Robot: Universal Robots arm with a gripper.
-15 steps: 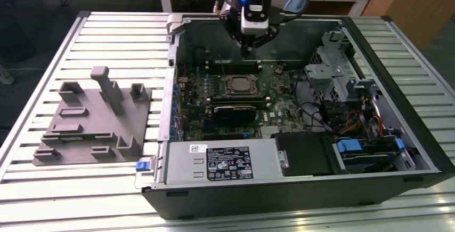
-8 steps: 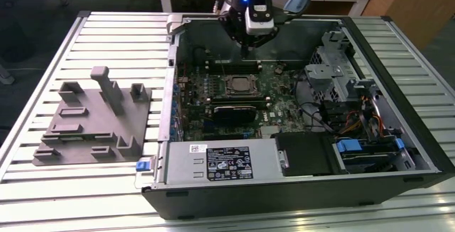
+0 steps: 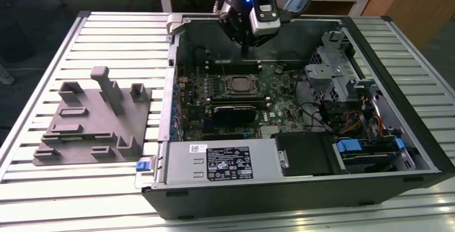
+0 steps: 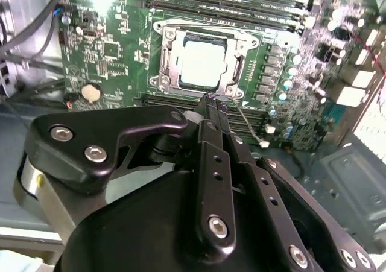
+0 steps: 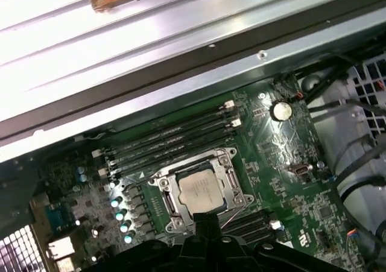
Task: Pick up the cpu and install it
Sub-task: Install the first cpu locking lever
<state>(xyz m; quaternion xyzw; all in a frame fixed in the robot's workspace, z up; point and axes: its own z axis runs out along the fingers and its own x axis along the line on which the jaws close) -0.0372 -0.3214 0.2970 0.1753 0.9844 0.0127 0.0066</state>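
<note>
In the exterior view, the computer case (image 3: 299, 109) lies open on a slatted metal table (image 3: 42, 200), so that the motherboard (image 3: 277, 90) faces up and the arm can reach it from above. The gripper (image 3: 243, 56) hangs over the far part of the board, a little beyond the socket (image 3: 238, 84), and carries nothing that I can see. Beside the case, toward the exterior view's left, stands a grey moulded tray (image 3: 92, 120) with upright blocks; a thin green memory module sits in its long holder. Inside the case there are also a black ribbed heatsink (image 3: 233, 112), a power supply box (image 3: 220, 161) and a drive bay with blue clips (image 3: 355, 149). In the second wrist view, the cpu (image 4: 204, 65) already sits flat inside the metal frame of the socket (image 4: 202, 61), with its pale silver top up, and the fingers (image 4: 212, 112) appear pressed together, closed on nothing, their tips just near the edge of the frame. I judge that the chip is placed there because the socket keeps it aligned. In the first wrist view, the cpu (image 5: 201, 189) lies in the same frame, between the rows of memory slots (image 5: 175, 139), and the gripper (image 5: 208, 224) is close beside it, not touching it.
</note>
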